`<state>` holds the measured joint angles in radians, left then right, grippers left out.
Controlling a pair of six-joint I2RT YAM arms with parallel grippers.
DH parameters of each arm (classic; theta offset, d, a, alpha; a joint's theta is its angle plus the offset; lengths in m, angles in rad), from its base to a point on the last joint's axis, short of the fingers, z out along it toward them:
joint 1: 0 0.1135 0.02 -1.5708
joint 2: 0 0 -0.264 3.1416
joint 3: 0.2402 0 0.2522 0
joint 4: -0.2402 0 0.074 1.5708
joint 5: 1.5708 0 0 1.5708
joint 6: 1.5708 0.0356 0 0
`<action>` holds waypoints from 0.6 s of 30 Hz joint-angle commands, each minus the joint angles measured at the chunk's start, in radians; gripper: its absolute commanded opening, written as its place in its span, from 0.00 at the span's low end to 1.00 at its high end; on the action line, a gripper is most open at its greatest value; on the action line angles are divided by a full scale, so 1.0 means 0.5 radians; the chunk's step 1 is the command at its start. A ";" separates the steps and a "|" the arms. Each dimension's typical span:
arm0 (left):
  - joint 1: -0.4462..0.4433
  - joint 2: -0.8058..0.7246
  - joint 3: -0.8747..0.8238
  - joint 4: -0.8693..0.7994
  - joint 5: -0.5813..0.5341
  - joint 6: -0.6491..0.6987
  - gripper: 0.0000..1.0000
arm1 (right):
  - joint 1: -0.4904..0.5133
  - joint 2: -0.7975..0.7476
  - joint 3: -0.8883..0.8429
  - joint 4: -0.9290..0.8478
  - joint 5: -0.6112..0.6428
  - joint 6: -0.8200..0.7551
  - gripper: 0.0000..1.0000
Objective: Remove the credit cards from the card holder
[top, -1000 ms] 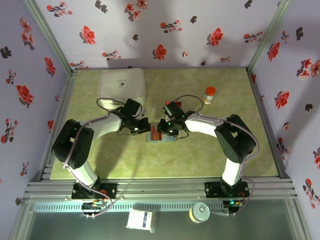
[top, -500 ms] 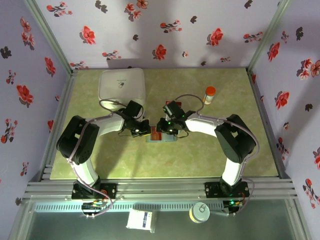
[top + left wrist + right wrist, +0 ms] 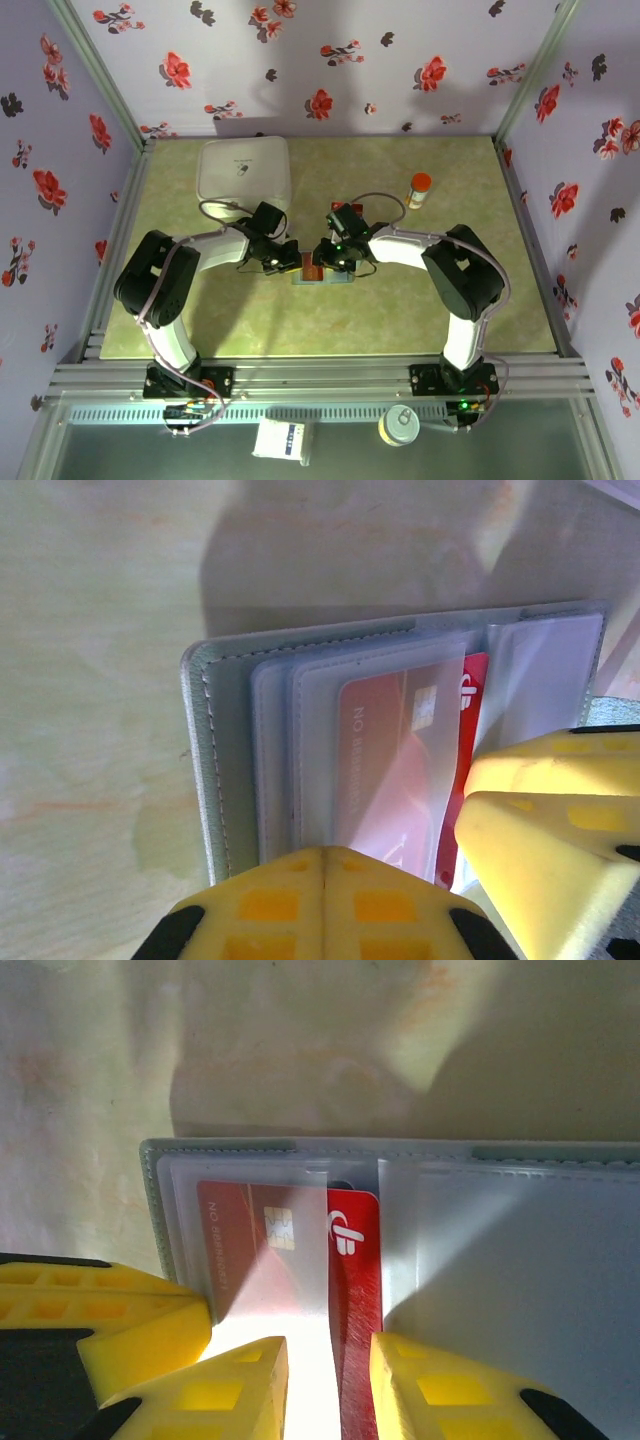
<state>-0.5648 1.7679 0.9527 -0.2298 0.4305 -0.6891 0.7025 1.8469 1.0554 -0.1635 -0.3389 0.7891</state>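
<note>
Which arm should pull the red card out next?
Right. The right gripper is open over the half-out red card; the left gripper is shut at the card holder, better for pinning it.

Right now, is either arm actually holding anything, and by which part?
Cannot tell: the right fingers straddle the red card's exposed end; the shut left fingers hold nothing.

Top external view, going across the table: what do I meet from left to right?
white rounded box → left pincer → card holder → orange-capped bottle
</note>
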 commanded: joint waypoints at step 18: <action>-0.008 0.020 -0.046 -0.044 -0.021 0.001 0.00 | -0.021 -0.017 -0.058 -0.045 0.062 -0.010 0.32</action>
<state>-0.5648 1.7679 0.9520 -0.2283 0.4301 -0.6891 0.7002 1.8465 1.0481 -0.1535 -0.3405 0.7887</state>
